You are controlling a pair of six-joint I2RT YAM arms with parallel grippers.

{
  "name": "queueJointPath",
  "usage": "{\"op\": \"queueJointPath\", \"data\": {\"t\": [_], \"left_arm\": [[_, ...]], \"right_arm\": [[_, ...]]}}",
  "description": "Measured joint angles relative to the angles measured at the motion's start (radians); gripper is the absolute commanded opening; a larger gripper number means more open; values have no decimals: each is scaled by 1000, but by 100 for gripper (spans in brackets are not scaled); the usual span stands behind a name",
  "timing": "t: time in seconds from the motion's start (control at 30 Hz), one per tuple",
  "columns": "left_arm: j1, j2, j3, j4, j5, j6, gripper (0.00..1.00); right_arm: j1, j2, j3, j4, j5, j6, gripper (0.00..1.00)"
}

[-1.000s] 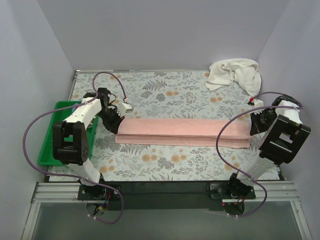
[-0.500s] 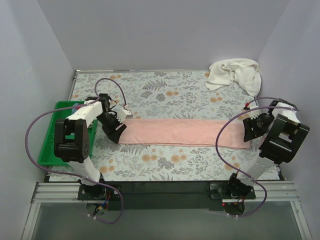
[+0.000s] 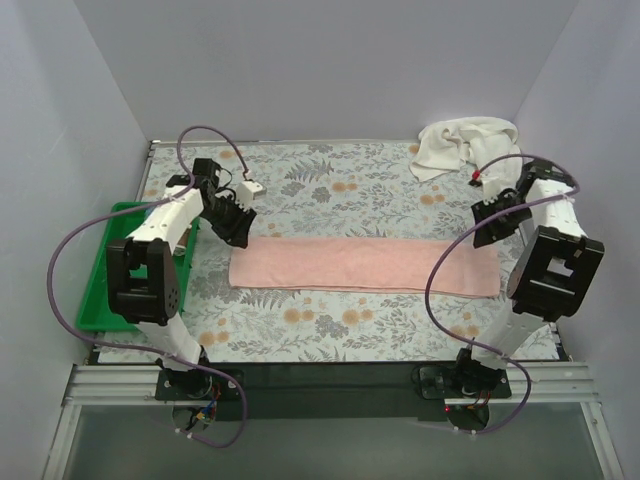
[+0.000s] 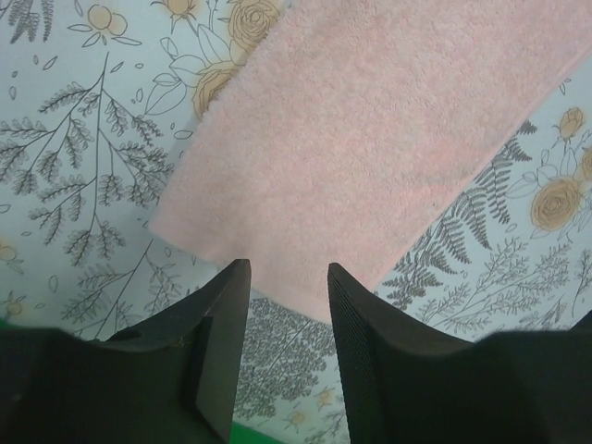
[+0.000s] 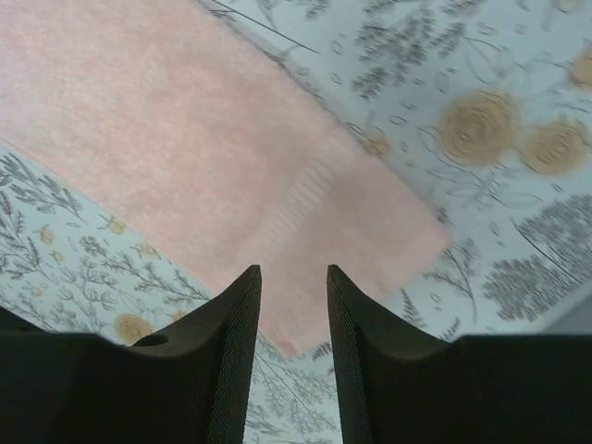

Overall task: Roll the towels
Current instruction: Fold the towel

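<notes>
Pink towel (image 3: 365, 265) lies flat as a long strip across the desk's middle, unrolled. Cream towel (image 3: 468, 147) sits crumpled at the far right corner — no rolling is done yet. Left gripper (image 4: 287, 268) and right gripper (image 5: 293, 270), jaws apart and empty, have lifted off the strip's ends toward the far edge.

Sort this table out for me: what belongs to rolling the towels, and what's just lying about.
For the job:
- pink towel, spread flat in a long strip
- white towel, crumpled at the far right corner
- left claw and right claw, both open and empty over the pink towel's ends

Lying about:
- green tray at the table's left edge
</notes>
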Motion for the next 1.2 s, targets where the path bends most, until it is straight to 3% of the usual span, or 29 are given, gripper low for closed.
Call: {"op": "queueJointPath", "data": {"t": [0.13, 0.37, 0.6, 0.77, 0.93, 1.2], "left_arm": [[-15, 37, -48, 75, 2, -74, 31], [-21, 150, -122, 185, -69, -165, 23], [-21, 193, -72, 204, -103, -212, 24], [-21, 269, 46, 193, -101, -209, 35], [-19, 332, 169, 192, -82, -207, 44], [-15, 224, 160, 182, -51, -233, 59]], "right_arm": [[105, 23, -88, 63, 19, 59, 29], [107, 130, -178, 210, 138, 126, 26], [106, 205, -86, 208, 176, 196, 26], [111, 216, -58, 212, 161, 208, 41], [93, 171, -44, 195, 128, 224, 45], [-84, 77, 4, 161, 124, 273, 56]]}}
